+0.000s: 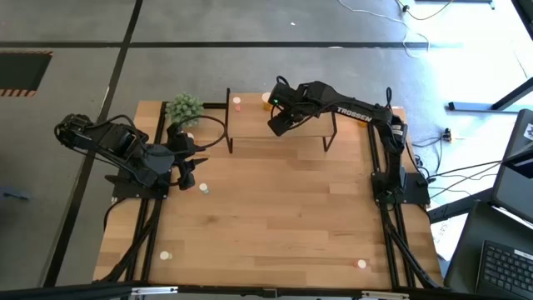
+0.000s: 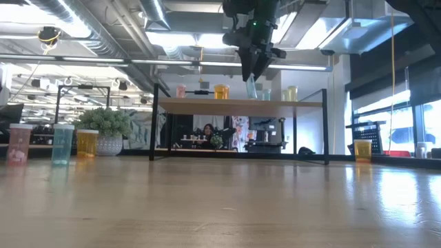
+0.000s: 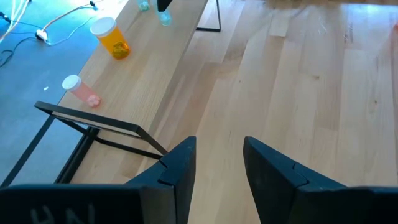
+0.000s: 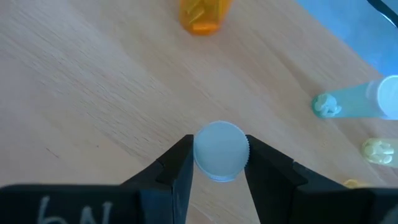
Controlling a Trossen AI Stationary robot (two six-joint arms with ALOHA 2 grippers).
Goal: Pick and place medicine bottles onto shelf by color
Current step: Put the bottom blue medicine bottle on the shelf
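We see the right hand (image 4: 216, 165) poised over the shelf (image 1: 250, 137), its two fingers closed on the pale cap of a small bluish bottle (image 2: 251, 88). In the level view, this bottle hangs just above the shelf board, seemingly not yet set down. Already on the shelf stand a pink bottle (image 2: 180, 90), an orange bottle (image 2: 220, 91) and, past the held one, another bluish bottle (image 4: 354, 102) with a pale yellowish bottle (image 2: 292, 93) beside it.

The left hand (image 3: 217, 171) waits off the shelf's left end, near the potted plant (image 1: 183, 109), its fingers narrowly parted and holding nothing. More bottles (image 2: 62, 143) remain on the tabletop (image 1: 283, 217), well away from the shelf.

To finish this placement well, we judge the right hand should lower the bottle straight down, upright, next to its bluish match. It should release only once the base rests flat, then lift vertically so the fingers do not tip the neighbours.
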